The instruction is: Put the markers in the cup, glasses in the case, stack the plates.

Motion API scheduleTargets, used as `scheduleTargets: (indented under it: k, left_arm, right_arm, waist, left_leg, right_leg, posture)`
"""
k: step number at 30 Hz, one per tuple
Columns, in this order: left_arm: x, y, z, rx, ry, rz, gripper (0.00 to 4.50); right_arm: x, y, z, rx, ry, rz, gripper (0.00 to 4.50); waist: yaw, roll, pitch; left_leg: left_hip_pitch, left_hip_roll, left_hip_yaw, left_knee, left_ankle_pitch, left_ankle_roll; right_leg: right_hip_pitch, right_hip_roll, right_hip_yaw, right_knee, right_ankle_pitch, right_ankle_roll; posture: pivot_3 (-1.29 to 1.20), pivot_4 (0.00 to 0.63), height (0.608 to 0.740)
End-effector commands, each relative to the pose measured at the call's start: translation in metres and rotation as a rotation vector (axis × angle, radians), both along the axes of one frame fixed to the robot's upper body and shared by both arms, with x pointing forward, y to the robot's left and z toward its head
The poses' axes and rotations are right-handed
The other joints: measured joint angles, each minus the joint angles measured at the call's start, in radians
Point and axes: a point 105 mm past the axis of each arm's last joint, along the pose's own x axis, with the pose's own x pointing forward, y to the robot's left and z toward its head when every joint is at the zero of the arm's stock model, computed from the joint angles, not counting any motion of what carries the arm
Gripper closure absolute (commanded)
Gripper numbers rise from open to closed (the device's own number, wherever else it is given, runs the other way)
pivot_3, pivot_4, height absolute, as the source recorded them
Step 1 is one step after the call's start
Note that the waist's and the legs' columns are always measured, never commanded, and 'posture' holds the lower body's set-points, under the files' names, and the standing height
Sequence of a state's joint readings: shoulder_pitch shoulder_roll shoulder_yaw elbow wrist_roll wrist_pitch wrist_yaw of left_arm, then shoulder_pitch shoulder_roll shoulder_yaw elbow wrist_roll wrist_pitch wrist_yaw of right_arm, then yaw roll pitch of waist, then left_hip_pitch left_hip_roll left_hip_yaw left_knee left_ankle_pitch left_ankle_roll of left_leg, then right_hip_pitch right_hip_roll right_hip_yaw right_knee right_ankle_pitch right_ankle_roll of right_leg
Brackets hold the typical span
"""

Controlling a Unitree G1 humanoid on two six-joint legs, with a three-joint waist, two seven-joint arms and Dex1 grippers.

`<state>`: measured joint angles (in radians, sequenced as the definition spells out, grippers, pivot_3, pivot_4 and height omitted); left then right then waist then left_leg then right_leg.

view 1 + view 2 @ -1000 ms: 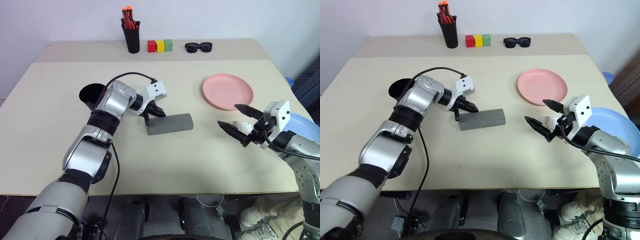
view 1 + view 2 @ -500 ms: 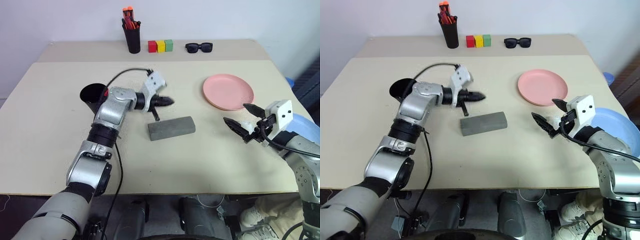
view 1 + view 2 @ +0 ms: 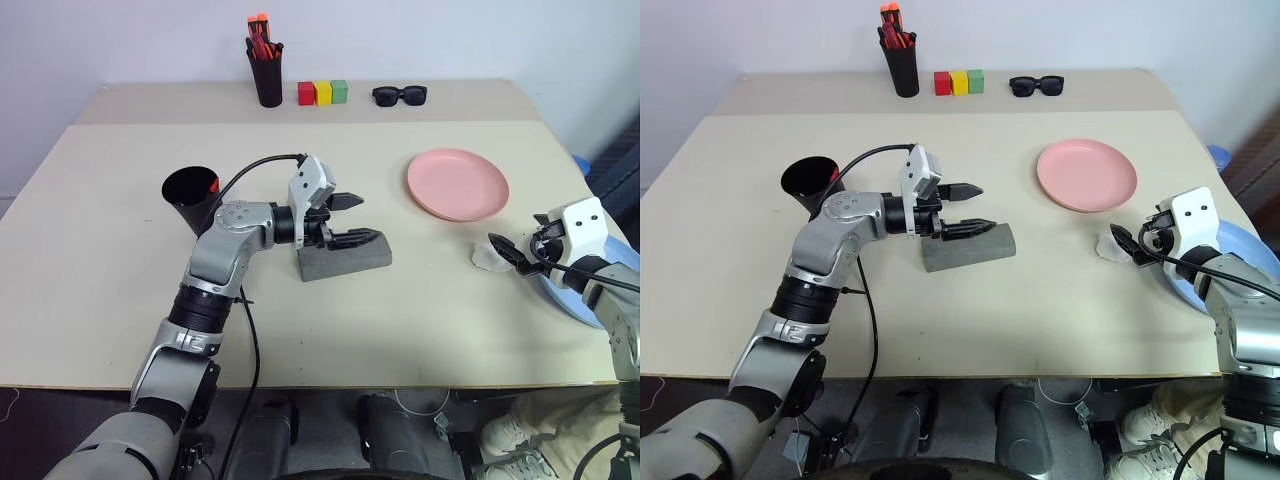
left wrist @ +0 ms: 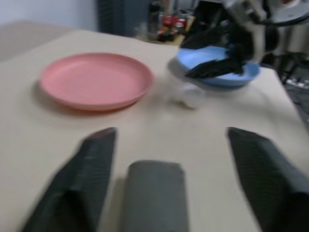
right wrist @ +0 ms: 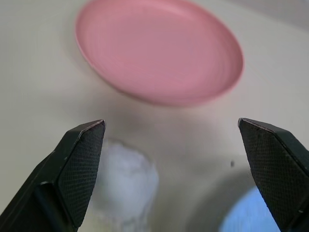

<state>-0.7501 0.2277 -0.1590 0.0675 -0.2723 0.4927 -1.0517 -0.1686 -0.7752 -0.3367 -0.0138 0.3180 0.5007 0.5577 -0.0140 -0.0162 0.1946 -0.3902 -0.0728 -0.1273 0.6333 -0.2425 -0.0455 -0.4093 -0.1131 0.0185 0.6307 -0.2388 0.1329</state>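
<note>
The grey case (image 3: pixel 343 257) lies closed mid-table. My left gripper (image 3: pixel 362 218) hovers open just over it, pointing toward the right; its fingers (image 4: pixel 82 183) flank the case (image 4: pixel 154 193) in the left wrist view. The black cup (image 3: pixel 190 192) stands to the left, with a red marker tip (image 3: pixel 213 185) showing inside. The pink plate (image 3: pixel 457 183) rests at right. The blue plate (image 3: pixel 1250 245) sits at the table's right edge, partly under my right arm. My right gripper (image 3: pixel 510 252) is open beside it, holding nothing. The glasses are at the back of the table.
A white crumpled lump (image 3: pixel 488 257) lies just in front of my right gripper. At the back stand a black pen holder (image 3: pixel 265 75) with orange-red pens, three coloured blocks (image 3: pixel 321 93) and black sunglasses (image 3: pixel 400 95).
My left gripper lifted off the case's left end, swung to point right and opened. My right gripper moved right, toward the blue plate, staying open.
</note>
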Motion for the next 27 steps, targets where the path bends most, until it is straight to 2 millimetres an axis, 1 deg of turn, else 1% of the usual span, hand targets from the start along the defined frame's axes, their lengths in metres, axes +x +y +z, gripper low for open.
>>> scheduleTargets:
  k: [1,7,11,15,20,23,25,27]
  left_arm:
    - [-0.011,-0.009,0.011,-0.007,-0.087,-0.057,0.04]
    - [-0.012,-0.015,0.0,0.053,-0.149,-0.055,0.04]
    - [-0.013,-0.019,-0.005,0.07,-0.172,-0.054,0.04]
    - [-0.013,-0.019,-0.007,0.082,-0.182,-0.056,0.04]
    - [-0.012,-0.019,-0.006,0.083,-0.188,-0.058,0.04]
    - [-0.011,-0.018,-0.005,0.085,-0.19,-0.054,0.0]
    - [-0.01,-0.017,-0.006,0.086,-0.192,-0.048,0.0]
    - [-0.009,-0.017,-0.006,0.088,-0.192,-0.046,0.0]
  right_arm:
    - [-0.006,-0.013,0.017,-0.018,-0.019,-0.029,0.0]
    - [-0.017,-0.03,0.017,-0.008,0.021,-0.121,0.0]
    - [-0.031,-0.04,0.007,0.001,0.09,-0.186,0.0]
    - [-0.04,-0.043,-0.002,0.012,0.148,-0.214,0.0]
    - [-0.042,-0.044,-0.01,0.018,0.186,-0.227,0.0]
    - [-0.042,-0.044,-0.011,0.016,0.193,-0.229,0.84]
    - [-0.04,-0.042,-0.012,0.015,0.192,-0.222,1.89]
    - [-0.039,-0.04,-0.013,0.013,0.192,-0.212,2.83]
  waist:
    - [0.001,0.001,-0.001]
    - [0.003,0.001,-0.001]
    - [0.004,0.001,-0.001]
    - [0.002,0.001,-0.001]
    - [0.002,0.002,-0.001]
    - [0.003,0.002,-0.001]
    - [0.003,0.002,-0.001]
    - [0.003,0.002,-0.001]
  left_leg:
    - [0.0,0.0,0.0,0.0,0.0,0.0]
    - [0.0,0.0,0.0,0.0,0.0,0.0]
    - [0.0,0.0,0.0,0.0,0.0,0.0]
    - [0.0,0.0,0.0,0.0,0.0,0.0]
    - [0.0,0.0,0.0,0.0,0.0,0.0]
    - [0.0,0.0,0.0,0.0,0.0,0.0]
    - [0.0,0.0,0.0,0.0,0.0,0.0]
    - [0.0,0.0,0.0,0.0,0.0,0.0]
  right_leg:
    - [0.0,0.0,0.0,0.0,0.0,0.0]
    - [0.0,0.0,0.0,0.0,0.0,0.0]
    - [0.0,0.0,0.0,0.0,0.0,0.0]
    - [0.0,0.0,0.0,0.0,0.0,0.0]
    - [0.0,0.0,0.0,0.0,0.0,0.0]
    - [0.0,0.0,0.0,0.0,0.0,0.0]
    - [0.0,0.0,0.0,0.0,0.0,0.0]
    - [0.0,0.0,0.0,0.0,0.0,0.0]
  posture:
    - [0.0,0.15,0.74]
    - [0.0,0.15,0.74]
    - [0.0,0.15,0.74]
    - [0.0,0.15,0.74]
    - [0.0,0.15,0.74]
    - [0.0,0.15,0.74]
    - [0.0,0.15,0.74]
    - [0.0,0.15,0.74]
